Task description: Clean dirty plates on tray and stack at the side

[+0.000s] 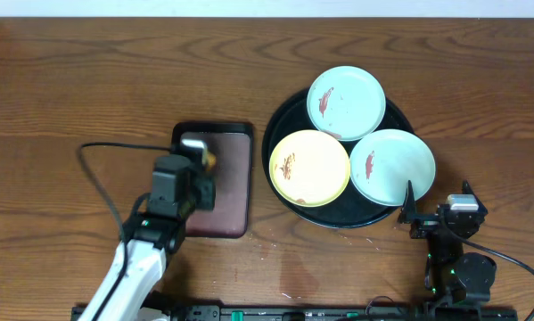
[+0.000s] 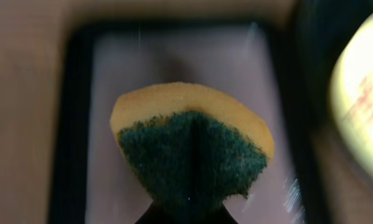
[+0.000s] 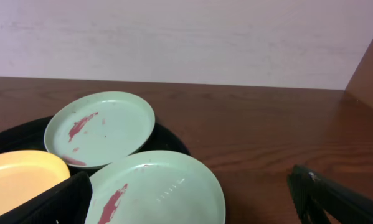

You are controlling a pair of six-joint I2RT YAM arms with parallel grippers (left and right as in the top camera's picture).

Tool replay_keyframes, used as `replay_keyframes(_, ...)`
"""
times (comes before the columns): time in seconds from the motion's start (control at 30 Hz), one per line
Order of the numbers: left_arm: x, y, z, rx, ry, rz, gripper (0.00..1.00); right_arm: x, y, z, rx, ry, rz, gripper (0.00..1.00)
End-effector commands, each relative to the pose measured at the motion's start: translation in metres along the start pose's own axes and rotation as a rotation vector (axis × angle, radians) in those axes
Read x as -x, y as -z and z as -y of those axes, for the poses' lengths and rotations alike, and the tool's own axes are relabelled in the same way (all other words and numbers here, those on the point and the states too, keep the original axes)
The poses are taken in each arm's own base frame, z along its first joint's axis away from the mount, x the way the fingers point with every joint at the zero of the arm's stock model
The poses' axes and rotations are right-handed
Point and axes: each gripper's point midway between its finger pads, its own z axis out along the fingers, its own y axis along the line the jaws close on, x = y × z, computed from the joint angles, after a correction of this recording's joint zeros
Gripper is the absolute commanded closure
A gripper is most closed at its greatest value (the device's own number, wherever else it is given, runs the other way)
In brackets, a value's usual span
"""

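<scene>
1. On the near-right side of the black tray (image 1: 284, 116), just off its rim, the right hand (image 1: 424, 214) sat above the counter (image 1: 88, 80). Its fingers were spread wide and gripped nothing.
2. Left of the black tray, about level with its near half, the left hand (image 1: 195, 174) hung over a maroon tray (image 1: 233, 178). It was clamped on a sponge (image 2: 192, 149), yellow with a dark green scouring face. The sponge was held clear of the maroon tray.
3. In the black tray's near half, the yellow plate (image 1: 309, 167) lay on the left, with a brownish smear near its left edge.
4. Just beside it on the right lay the near mint plate (image 1: 393, 166), marked with a red streak, its right edge reaching out over the rim.
5. At the black tray's far side lay the far mint plate (image 1: 346, 102), smeared red and overhanging the far rim. Its near edge met both other plates.
</scene>
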Motion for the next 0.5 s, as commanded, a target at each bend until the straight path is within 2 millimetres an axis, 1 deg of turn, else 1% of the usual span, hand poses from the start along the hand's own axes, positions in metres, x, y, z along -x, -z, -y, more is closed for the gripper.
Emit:
replay_keyframes(0.0,0.05,0.027,0.001,0.016,-0.059,0.096,0.93,-0.001,0.0,0.002,-0.011,-0.017,-0.005,0.01)
replay_keyframes(0.03,0.065,0.04,0.003,0.013,-0.058,0.134,0.93,-0.001,0.0,0.002,-0.011,-0.017,-0.005,0.01)
replay_keyframes(0.07,0.094,0.068,0.006,0.007,-0.057,0.22,0.93,-0.001,0.0,0.002,-0.011,-0.017,-0.005,0.01)
replay_keyframes(0.1,0.109,0.084,0.007,0.004,-0.057,0.273,0.93,-0.001,0.0,0.002,-0.012,-0.017,-0.005,0.01)
replay_keyframes(0.13,0.136,0.118,0.011,-0.008,-0.056,0.382,0.93,-0.001,0.0,0.002,-0.012,-0.017,-0.005,0.01)
replay_keyframes(0.17,0.148,0.138,0.012,-0.014,-0.056,0.444,0.93,-0.001,0.0,0.002,-0.012,-0.017,-0.005,0.01)
replay_keyframes(0.2,0.16,0.163,0.013,-0.019,-0.055,0.522,0.93,-0.001,0.0,0.002,-0.011,-0.017,-0.005,0.01)
replay_keyframes(0.23,0.168,0.187,0.014,-0.024,-0.055,0.594,0.93,-0.001,0.0,0.002,-0.011,-0.017,-0.005,0.01)
replay_keyframes(0.27,0.169,0.198,0.014,-0.026,-0.054,0.628,0.93,-0.001,0.0,0.002,-0.012,-0.017,-0.005,0.01)
replay_keyframes(0.3,0.168,0.205,0.014,-0.027,-0.054,0.647,0.93,-0.001,0.0,0.002,-0.012,-0.017,-0.005,0.01)
replay_keyframes(0.33,0.164,0.206,0.014,-0.027,-0.054,0.642,0.93,-0.001,0.0,0.002,-0.012,-0.017,-0.005,0.01)
replay_keyframes(0.37,0.16,0.202,0.013,-0.025,-0.054,0.62,0.93,-0.001,0.0,0.002,-0.011,-0.017,-0.005,0.01)
replay_keyframes(0.4,0.15,0.187,0.012,-0.022,-0.055,0.561,0.93,-0.001,0.0,0.002,-0.011,-0.017,-0.005,0.01)
replay_keyframes(0.43,0.145,0.179,0.012,-0.02,-0.055,0.534,0.93,-0.001,0.0,0.002,-0.012,-0.017,-0.005,0.01)
replay_keyframes(0.47,0.137,0.163,0.011,-0.018,-0.052,0.484,0.92,-0.001,0.0,0.002,-0.011,-0.017,-0.005,0.01)
